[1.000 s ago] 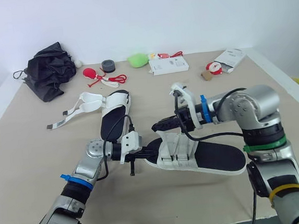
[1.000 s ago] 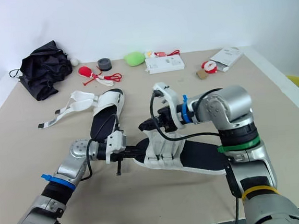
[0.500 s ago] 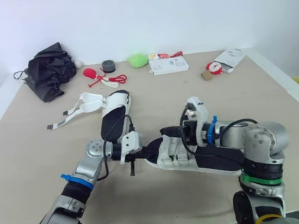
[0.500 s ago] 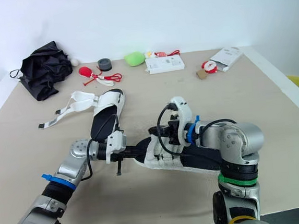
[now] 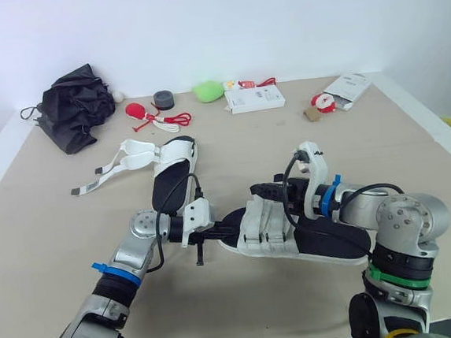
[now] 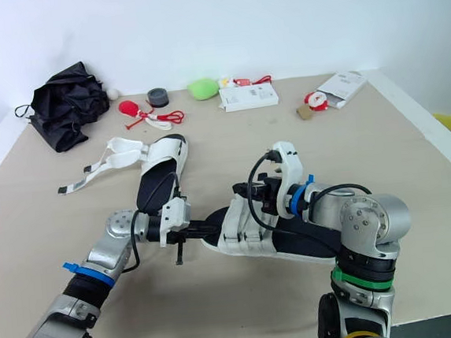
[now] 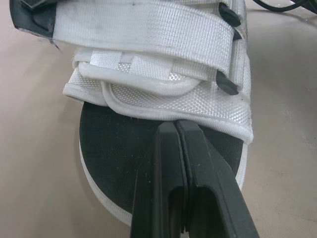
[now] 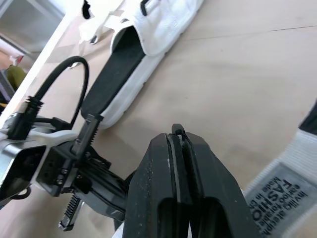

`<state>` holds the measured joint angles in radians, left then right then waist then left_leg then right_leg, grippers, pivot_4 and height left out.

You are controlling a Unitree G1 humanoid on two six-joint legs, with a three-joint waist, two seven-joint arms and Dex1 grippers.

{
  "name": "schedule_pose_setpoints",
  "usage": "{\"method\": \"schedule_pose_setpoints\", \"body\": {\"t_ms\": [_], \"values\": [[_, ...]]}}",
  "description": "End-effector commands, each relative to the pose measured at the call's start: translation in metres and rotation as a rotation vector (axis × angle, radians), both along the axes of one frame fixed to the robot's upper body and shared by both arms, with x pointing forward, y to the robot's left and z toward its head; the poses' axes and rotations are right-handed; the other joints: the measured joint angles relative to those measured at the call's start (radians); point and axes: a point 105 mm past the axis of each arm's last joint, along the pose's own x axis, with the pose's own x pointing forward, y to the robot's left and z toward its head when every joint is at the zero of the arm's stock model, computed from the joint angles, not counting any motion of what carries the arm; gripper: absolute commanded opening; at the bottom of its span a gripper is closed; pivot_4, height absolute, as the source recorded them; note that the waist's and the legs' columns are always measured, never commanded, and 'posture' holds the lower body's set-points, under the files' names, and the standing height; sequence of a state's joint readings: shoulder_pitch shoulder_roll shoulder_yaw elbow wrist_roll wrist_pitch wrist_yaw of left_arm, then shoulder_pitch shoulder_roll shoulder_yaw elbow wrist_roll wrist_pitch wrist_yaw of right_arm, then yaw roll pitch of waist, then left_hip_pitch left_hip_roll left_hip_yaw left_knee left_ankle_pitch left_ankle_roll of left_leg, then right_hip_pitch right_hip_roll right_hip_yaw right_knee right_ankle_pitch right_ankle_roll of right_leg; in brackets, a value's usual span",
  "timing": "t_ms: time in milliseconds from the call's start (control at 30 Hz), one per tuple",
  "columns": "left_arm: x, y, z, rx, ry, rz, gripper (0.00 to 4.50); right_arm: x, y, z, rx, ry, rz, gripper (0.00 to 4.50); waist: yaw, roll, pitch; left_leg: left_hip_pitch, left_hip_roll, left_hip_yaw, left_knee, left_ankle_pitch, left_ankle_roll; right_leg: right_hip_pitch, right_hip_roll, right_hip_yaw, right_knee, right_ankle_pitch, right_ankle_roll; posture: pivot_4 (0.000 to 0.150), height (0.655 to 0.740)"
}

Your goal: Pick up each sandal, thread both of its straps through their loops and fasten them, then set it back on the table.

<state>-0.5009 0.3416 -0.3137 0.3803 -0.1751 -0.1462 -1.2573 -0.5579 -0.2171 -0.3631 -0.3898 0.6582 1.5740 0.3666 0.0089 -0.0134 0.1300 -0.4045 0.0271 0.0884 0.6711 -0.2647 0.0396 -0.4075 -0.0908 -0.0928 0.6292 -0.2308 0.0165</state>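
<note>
The near sandal, white with a black footbed, lies flat on the table with both straps across its upper. My left gripper is shut, and its fingers lie on the toe of the footbed with nothing between them. My right gripper is shut and empty, hovering just above the straps; a strap label shows close beside it. The second sandal lies farther back on the left, with its straps spread loose to the left.
Along the back of the table are a folded black umbrella, a red toy with cord, a tape roll, a green lump and two white boxes. The table's front edge runs well below the near sandal.
My right arm dropped its elbow low; its gripper dipped onto the straps, then lifted slightly and drew back right. My left arm and both sandals stayed still.
</note>
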Motion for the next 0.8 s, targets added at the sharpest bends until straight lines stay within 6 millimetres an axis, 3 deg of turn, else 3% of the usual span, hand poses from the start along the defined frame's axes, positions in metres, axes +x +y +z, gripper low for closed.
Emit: {"method": "schedule_pose_setpoints", "body": {"t_ms": [33, 133, 200, 367, 433, 467, 567, 633, 800], "values": [[-0.02, 0.015, -0.06, 0.188, 0.194, 0.007, 0.0, 0.001, -0.003, -0.004, -0.001, -0.013, -0.033, 0.05, 0.0, 0.0, 0.0, 0.0, 0.0, 0.0, 0.0, 0.0, 0.0, 0.0, 0.0, 0.0, 0.0, 0.0, 0.0, 0.15, 0.74], [-0.019, 0.016, -0.06, 0.189, 0.192, 0.013, 0.0, -0.002, -0.015, -0.041, -0.091, 0.167, -0.075, 0.05, 0.0, 0.0, 0.0, 0.0, 0.0, 0.0, 0.0, 0.0, 0.0, 0.0, 0.0, 0.0, 0.0, 0.0, 0.0, 0.15, 0.74], [-0.019, 0.017, -0.059, 0.189, 0.191, 0.016, 0.0, -0.004, -0.019, -0.053, -0.12, 0.223, -0.094, 0.05, 0.0, -0.001, -0.002, 0.0, 0.0, 0.0, 0.0, 0.0, 0.0, 0.0, 0.0, 0.0, 0.0, 0.0, 0.0, 0.15, 0.74], [-0.019, 0.017, -0.059, 0.189, 0.191, 0.019, 0.0, -0.002, -0.03, -0.059, -0.255, 0.231, -0.134, 1.82, 0.0, -0.005, -0.01, 0.002, 0.0, -0.002, -0.001, 0.0, 0.0, 0.001, 0.0, -0.001, 0.0, -0.002, -0.001, 0.15, 0.74], [-0.018, 0.017, -0.059, 0.189, 0.19, 0.019, 0.0, -0.002, -0.035, -0.06, -0.382, 0.203, -0.126, 2.18, 0.0, -0.005, -0.011, 0.002, 0.0, -0.002, -0.001, 0.0, 0.0, 0.0, 0.0, -0.001, -0.001, -0.002, 0.0, 0.15, 0.74], [-0.018, 0.017, -0.059, 0.188, 0.19, 0.019, 0.0, 0.0, -0.038, -0.059, -0.42, 0.193, -0.132, 2.44, 0.0, -0.007, -0.012, 0.003, 0.0, -0.002, -0.001, 0.0, 0.0, 0.0, -0.001, -0.001, -0.002, -0.002, 0.0, 0.15, 0.74], [-0.017, 0.017, -0.058, 0.187, 0.189, 0.021, 0.0, 0.007, -0.042, -0.051, -0.497, 0.136, -0.143, 3.88, 0.002, -0.008, -0.013, 0.003, 0.0, -0.005, -0.001, -0.001, -0.001, 0.002, -0.001, -0.004, -0.005, -0.002, 0.0, 0.15, 0.74], [-0.017, 0.017, -0.059, 0.187, 0.19, 0.021, 0.0, 0.014, -0.045, -0.043, -0.554, 0.073, -0.153, 4.32, 0.003, -0.008, -0.013, 0.001, 0.0, -0.005, -0.001, -0.001, -0.001, 0.002, -0.001, -0.005, -0.008, -0.003, -0.001, 0.15, 0.74], [-0.017, 0.017, -0.059, 0.187, 0.192, 0.02, 0.0, 0.035, -0.05, -0.009, -0.602, -0.114, -0.218, 4.32, 0.002, -0.002, -0.014, 0.0, -0.001, -0.003, -0.001, -0.003, 0.0, 0.001, -0.001, -0.004, -0.01, 0.001, 0.002, 0.15, 0.74]]}}
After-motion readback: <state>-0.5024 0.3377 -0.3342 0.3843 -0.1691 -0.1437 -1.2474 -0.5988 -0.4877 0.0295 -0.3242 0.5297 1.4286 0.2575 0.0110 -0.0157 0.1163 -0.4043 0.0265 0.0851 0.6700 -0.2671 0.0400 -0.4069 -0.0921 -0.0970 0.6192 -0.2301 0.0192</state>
